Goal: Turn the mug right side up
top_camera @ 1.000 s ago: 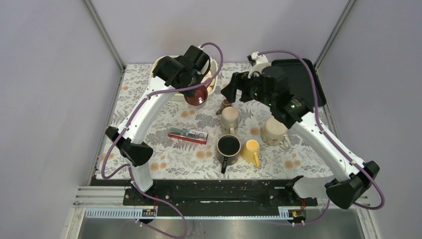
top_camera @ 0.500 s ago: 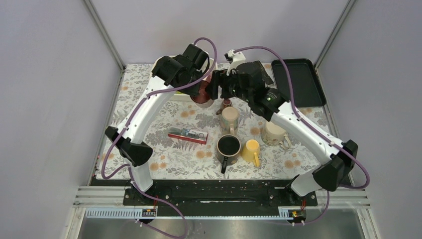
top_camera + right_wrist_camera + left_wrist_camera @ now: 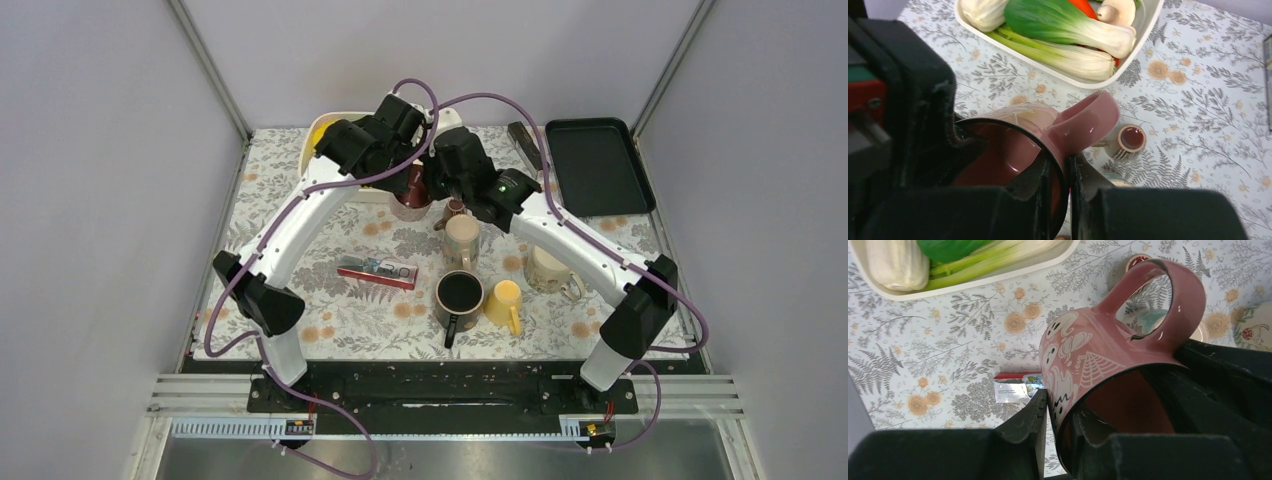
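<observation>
Right gripper (image 3: pixel 1060 172) swung in from 1 o'clock; jaws now clamped on mug (image 3: pixel 1088 355) rim beside handle. Left gripper (image 3: pixel 1058 407) pinches rim too. Mug aloft at 12 o'clock, tilted. Handover probably next; not yet upright.

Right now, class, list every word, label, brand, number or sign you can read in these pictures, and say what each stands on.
None can be read.
On the red and white packet: there is print, but it is too small and blurred to read.
On the maroon mug: white drawings only, ghost-like faces and a web, no words.
</observation>
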Robot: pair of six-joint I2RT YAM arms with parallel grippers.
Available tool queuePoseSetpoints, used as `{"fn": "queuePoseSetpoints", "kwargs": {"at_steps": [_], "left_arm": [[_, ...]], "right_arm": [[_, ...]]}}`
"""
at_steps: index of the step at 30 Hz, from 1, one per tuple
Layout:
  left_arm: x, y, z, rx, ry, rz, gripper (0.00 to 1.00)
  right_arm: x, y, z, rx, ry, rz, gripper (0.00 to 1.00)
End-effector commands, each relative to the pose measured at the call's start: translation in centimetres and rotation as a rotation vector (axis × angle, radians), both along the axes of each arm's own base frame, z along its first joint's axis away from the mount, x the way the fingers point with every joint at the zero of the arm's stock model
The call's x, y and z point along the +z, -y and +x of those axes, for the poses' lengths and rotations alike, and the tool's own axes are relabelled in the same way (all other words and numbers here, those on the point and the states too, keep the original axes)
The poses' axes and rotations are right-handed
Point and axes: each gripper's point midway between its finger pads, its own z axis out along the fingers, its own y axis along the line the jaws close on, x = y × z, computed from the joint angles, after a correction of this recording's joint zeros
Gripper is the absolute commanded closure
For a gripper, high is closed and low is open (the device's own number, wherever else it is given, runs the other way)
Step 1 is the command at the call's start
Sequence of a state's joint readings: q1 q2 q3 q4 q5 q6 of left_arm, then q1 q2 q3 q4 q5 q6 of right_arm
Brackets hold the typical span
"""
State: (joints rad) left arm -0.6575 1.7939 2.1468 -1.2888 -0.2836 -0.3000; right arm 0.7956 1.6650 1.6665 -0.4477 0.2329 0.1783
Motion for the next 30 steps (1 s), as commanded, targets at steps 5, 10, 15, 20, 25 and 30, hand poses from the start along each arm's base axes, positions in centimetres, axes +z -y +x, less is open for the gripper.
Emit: {"fn": "queuePoseSetpoints", "kwargs": {"at_steps": [5,10,15,20,25,30], "left_arm": [[6.8,1.7,-0.3,-0.128,0.16,-0.258,0.35],[7.1,0.0,0.6,-0.106,0.14,-0.315,0.18],[6.9,-0.6,1.0,-0.164,0.14,-0.319,0.14],[5.2,-2.8,2.2,-0.18,0.191,-0.227,0.03],[2.1,-5.8,3.3,-0.155,0.205,-0.165,0.01],[-2.1,-9.3,4.6,-0.051,0.144,-0.157,0.01]], "right_arm": [[3.0,5.2,2.9,-0.132,0.09,-0.041,1.0],[3.3,10.7,5.7,-0.237,0.071,-0.006,1.0],[3.0,19.1,10.1,-0.414,0.054,0.014,1.0],[1.2,30.5,14.9,-0.663,0.003,0.067,1.0],[-2.7,40.0,18.0,-0.851,-0.083,0.096,1.0],[-6.0,46.6,19.7,-0.971,-0.152,0.091,1.0]]}}
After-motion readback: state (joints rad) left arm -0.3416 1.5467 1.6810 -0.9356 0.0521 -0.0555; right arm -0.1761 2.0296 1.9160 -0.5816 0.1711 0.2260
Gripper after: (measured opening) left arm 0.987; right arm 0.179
